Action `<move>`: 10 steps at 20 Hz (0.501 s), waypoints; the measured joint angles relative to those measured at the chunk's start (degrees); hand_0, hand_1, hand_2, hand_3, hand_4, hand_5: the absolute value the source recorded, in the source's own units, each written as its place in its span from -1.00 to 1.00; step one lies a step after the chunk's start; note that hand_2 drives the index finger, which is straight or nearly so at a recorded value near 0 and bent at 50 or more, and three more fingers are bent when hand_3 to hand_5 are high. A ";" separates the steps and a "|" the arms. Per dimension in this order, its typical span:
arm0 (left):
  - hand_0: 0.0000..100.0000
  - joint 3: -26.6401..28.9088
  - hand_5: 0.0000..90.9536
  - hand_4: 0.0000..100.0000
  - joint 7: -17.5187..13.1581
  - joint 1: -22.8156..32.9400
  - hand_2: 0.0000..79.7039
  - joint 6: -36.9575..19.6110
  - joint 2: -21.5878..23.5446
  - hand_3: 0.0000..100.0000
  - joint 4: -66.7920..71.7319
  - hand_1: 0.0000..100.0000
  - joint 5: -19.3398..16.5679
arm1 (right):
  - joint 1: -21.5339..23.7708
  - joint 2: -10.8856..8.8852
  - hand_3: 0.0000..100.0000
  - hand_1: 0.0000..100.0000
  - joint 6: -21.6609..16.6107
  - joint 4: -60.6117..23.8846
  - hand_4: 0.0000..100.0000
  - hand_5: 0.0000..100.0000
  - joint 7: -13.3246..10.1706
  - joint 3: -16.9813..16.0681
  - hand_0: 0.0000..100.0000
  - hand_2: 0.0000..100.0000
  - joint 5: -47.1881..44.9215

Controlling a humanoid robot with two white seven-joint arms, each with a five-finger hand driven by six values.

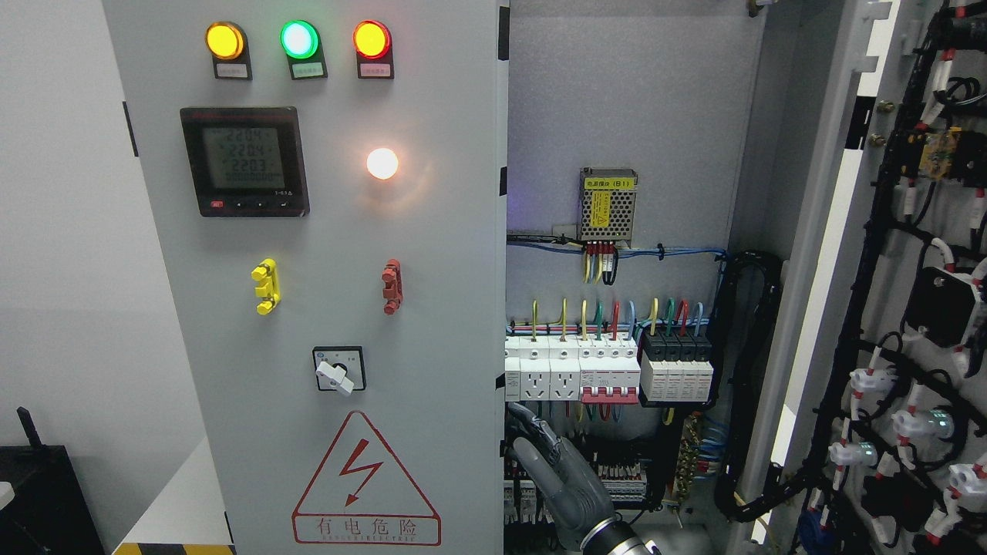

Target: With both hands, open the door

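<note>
The grey left door [432, 308] of the electrical cabinet is closed; it carries four lit lamps, a meter, a rotary switch and a red shock-warning triangle. The right door [910, 308] stands swung wide open at the picture's right, with black cable looms on its inner face. My right hand [528, 435] rises from the bottom edge just right of the middle. Its grey fingers [540, 443] are stretched up and to the left, right beside the free edge of the left door. They hold nothing that I can see. No left arm shows.
Inside the open cabinet are a row of breakers and sockets [609, 370], a small power supply [608, 204] and coloured wiring, close behind my hand. A black box [38, 493] stands at the lower left, by a white wall.
</note>
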 measured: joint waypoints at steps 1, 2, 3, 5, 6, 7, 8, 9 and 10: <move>-0.76 0.00 -1.00 -1.00 0.00 0.00 -1.00 0.00 0.00 -1.00 0.00 -0.22 0.00 | 0.04 -0.02 -1.00 -0.22 0.00 -0.04 -1.00 -1.00 0.01 0.02 -0.76 -1.00 -0.07; -0.76 0.00 -1.00 -1.00 0.00 0.00 -1.00 0.00 0.00 -1.00 0.00 -0.22 0.00 | 0.09 -0.03 -1.00 -0.22 0.00 -0.08 -1.00 -1.00 0.01 0.03 -0.76 -1.00 -0.12; -0.76 0.00 -1.00 -1.00 0.00 0.00 -1.00 0.00 0.00 -1.00 0.00 -0.22 0.00 | 0.12 -0.04 -1.00 -0.22 0.00 -0.10 -1.00 -1.00 0.02 0.03 -0.76 -1.00 -0.17; -0.76 0.00 -1.00 -1.00 0.00 0.00 -1.00 0.00 0.00 -1.00 0.00 -0.22 0.00 | 0.17 -0.05 -1.00 -0.22 -0.04 -0.17 -1.00 -1.00 0.12 0.06 -0.76 -1.00 -0.28; -0.76 0.00 -1.00 -1.00 0.00 0.00 -1.00 0.00 0.00 -1.00 0.00 -0.22 0.00 | 0.20 -0.06 -1.00 -0.22 -0.06 -0.20 -1.00 -1.00 0.25 0.08 -0.76 -1.00 -0.31; -0.76 0.00 -1.00 -1.00 0.00 0.00 -1.00 0.00 0.00 -1.00 0.00 -0.22 0.00 | 0.22 -0.12 -1.00 -0.22 -0.09 -0.21 -1.00 -1.00 0.41 0.07 -0.76 -1.00 -0.34; -0.76 0.00 -1.00 -1.00 0.00 0.00 -1.00 0.00 0.00 -1.00 0.00 -0.22 0.00 | 0.25 -0.16 -1.00 -0.22 -0.10 -0.22 -1.00 -1.00 0.58 0.08 -0.76 -1.00 -0.36; -0.76 0.00 -1.00 -1.00 0.00 0.00 -1.00 0.00 0.00 -1.00 0.00 -0.22 0.00 | 0.25 -0.22 -1.00 -0.22 -0.10 -0.23 -1.00 -1.00 0.77 0.08 -0.76 -1.00 -0.38; -0.76 0.00 -1.00 -1.00 0.00 0.00 -1.00 0.00 0.00 -1.00 0.00 -0.22 0.00 | 0.25 -0.27 -1.00 -0.22 -0.10 -0.24 -1.00 -1.00 0.90 0.08 -0.76 -1.00 -0.40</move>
